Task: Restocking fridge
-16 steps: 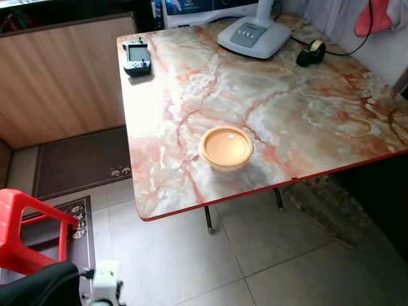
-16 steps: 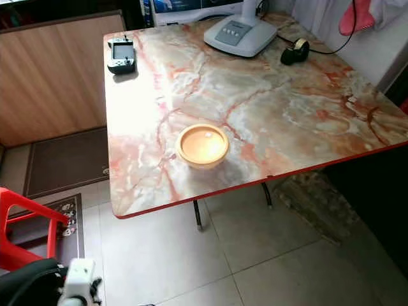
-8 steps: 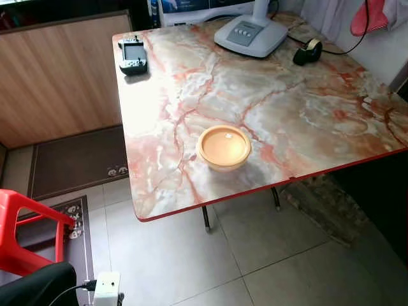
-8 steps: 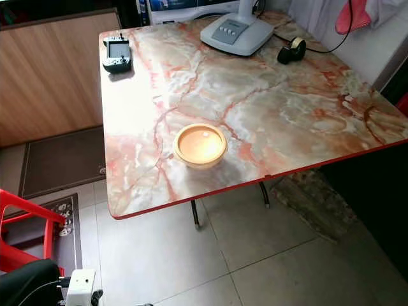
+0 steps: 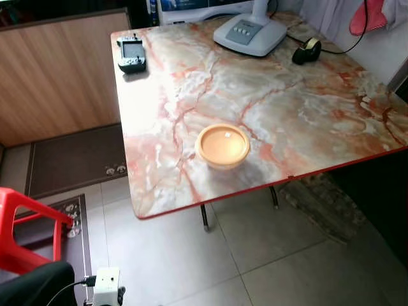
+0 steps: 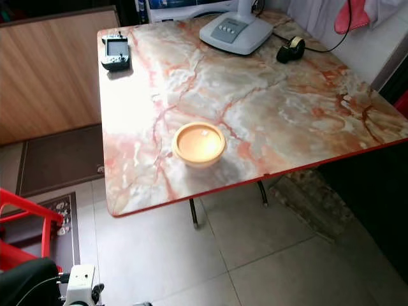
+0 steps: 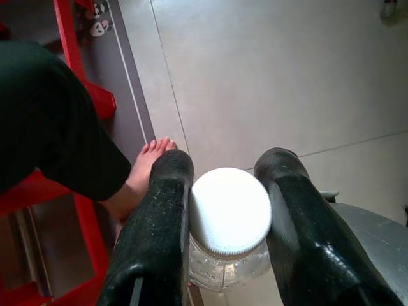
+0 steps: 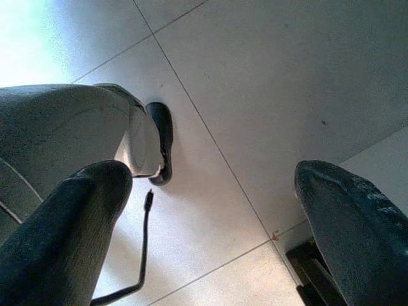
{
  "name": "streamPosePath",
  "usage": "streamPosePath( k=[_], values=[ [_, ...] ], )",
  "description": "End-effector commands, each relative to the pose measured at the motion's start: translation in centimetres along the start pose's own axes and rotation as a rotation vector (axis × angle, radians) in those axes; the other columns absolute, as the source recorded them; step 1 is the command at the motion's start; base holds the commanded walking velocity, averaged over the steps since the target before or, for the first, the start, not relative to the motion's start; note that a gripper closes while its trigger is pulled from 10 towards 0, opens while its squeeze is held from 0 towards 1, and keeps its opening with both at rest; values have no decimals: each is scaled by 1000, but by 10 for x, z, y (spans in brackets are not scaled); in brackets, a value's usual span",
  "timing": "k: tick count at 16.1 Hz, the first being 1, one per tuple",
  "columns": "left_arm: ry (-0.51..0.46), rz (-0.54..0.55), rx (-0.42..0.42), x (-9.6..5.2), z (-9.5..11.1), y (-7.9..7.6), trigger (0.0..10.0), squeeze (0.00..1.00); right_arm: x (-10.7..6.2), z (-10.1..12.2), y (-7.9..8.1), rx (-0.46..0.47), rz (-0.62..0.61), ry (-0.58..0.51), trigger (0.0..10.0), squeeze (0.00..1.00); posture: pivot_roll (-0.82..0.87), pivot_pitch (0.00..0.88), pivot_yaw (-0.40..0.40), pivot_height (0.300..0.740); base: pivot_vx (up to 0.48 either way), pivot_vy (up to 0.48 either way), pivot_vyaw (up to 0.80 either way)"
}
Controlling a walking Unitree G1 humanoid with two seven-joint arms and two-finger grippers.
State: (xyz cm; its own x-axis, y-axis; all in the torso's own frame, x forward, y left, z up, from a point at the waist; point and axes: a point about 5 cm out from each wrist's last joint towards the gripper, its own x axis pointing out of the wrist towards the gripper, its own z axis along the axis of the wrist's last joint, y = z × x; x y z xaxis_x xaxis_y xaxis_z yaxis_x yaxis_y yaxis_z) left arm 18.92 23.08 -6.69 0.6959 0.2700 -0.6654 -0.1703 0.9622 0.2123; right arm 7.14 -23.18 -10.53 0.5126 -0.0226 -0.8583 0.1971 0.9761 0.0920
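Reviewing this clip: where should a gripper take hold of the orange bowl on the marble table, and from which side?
Probably by the rim. The orange bowl sits upright and open-topped near the front edge of the marble table, nothing crowding it. Coming from above on the near side, one finger inside and one outside the wall looks safest; its round body seems too wide to span. The free right gripper suits this.

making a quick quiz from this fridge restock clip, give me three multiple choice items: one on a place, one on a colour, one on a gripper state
1. Where does the orange bowl sit on the marble table?
A. near its front edge
B. beside the tape roll
C. on the handheld device

2. What colour is the cap of the jar?
A. red
B. white
C. blue

3. How is the right gripper?
A. shut on a jar
B. shut on nothing
C. open, holding nothing

Answers: 1 A, the bowl stands close to the red-trimmed near edge; 2 B, the left wrist view shows a white cap between the left gripper fingers; 3 C, its fingers stand wide apart over floor tiles.
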Motion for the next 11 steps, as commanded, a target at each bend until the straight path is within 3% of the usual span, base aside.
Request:
streamPosePath(
  k=[1,6,11],
  values=[
    [44,1,-13,-4,-13,0,10000,0,-5,-11,-4,11,-15,26,10000,0,153,166,-45,740,-296,0,0],
    [51,-4,0,-5,-16,3,10000,0,-5,-13,-4,7,-10,34,10000,0,160,145,-37,740,-297,0,0],
    [64,3,25,-6,-19,7,10000,0,-5,-14,-2,13,-10,36,10000,0,161,125,-29,740,0,0,0]
  ],
)
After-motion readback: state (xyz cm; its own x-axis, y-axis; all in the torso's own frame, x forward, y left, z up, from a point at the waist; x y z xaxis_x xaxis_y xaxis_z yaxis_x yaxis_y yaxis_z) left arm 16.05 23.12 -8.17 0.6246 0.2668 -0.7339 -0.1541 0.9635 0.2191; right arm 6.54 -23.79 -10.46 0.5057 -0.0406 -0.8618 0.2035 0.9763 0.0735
